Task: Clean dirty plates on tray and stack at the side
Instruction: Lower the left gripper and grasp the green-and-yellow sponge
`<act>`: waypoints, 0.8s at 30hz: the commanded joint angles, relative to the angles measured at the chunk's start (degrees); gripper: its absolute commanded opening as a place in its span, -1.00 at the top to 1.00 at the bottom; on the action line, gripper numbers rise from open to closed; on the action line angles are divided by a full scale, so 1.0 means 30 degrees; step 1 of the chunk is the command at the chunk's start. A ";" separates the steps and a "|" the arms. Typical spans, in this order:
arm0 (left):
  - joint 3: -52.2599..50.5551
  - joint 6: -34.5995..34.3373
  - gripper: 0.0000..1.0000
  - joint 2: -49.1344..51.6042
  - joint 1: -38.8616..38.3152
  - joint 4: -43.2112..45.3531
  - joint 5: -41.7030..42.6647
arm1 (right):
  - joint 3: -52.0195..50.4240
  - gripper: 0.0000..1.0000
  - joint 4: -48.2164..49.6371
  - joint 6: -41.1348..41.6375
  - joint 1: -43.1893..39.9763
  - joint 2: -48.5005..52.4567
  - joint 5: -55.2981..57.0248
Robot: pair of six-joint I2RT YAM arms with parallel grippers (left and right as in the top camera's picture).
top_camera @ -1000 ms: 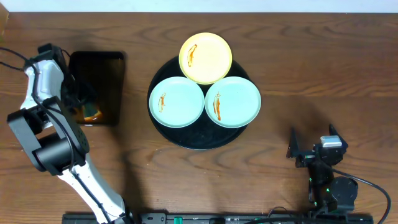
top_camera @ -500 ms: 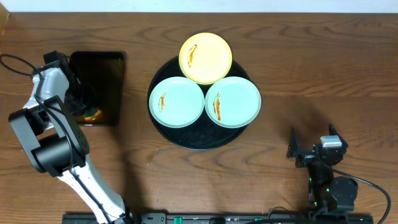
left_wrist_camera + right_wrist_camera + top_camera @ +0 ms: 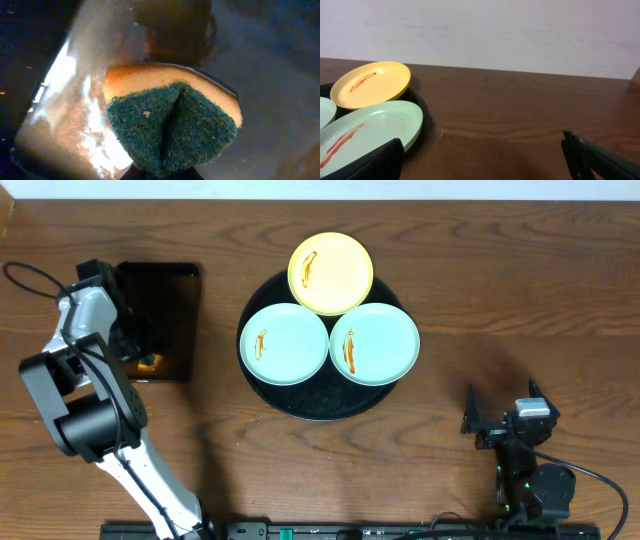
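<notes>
**Three streaked plates wait; sponge in hand**

You have one yellow plate point(image 3: 331, 273) and two mint plates point(image 3: 284, 344) point(image 3: 374, 343) fanned on the round black tray point(image 3: 320, 408) at table centre. Each carries an orange streak, so none looks wiped. Your left gripper point(image 3: 135, 350) is clenched on the single sponge point(image 3: 172, 125) in the rectangular tray point(image 3: 170, 280), probably to wet it. Your right gripper point(image 3: 505, 415) sits well apart, spread wide and holding nothing.

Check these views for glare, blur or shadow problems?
Left wrist: the sponge is sharp, but strong glare washes out the wet rectangular tray beside it. Overhead: even light, sharp, soft arm shadows on the table. Right wrist: the yellow plate is clear; its own fingers are dark and blurred.
</notes>
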 commanded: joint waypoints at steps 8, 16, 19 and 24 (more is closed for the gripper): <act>0.0357 0.0117 0.85 -0.1173 -0.2346 0.2747 -0.0146 | -0.0029 -0.99 -0.0080 -0.0168 0.0204 -0.0102 0.0109; 0.0357 0.0124 0.02 -0.1166 -0.2426 0.4146 -0.0146 | -0.0029 -0.99 -0.0080 -0.0168 0.0204 -0.0102 0.0109; 0.0357 0.0117 -0.46 -0.1166 -0.2426 0.3577 -0.0138 | -0.0029 -0.99 -0.0080 -0.0168 0.0204 -0.0102 0.0109; 0.0335 0.0124 -0.56 -0.1129 -0.2404 0.4087 -0.0146 | -0.0029 -0.99 -0.0080 -0.0168 0.0204 -0.0102 0.0109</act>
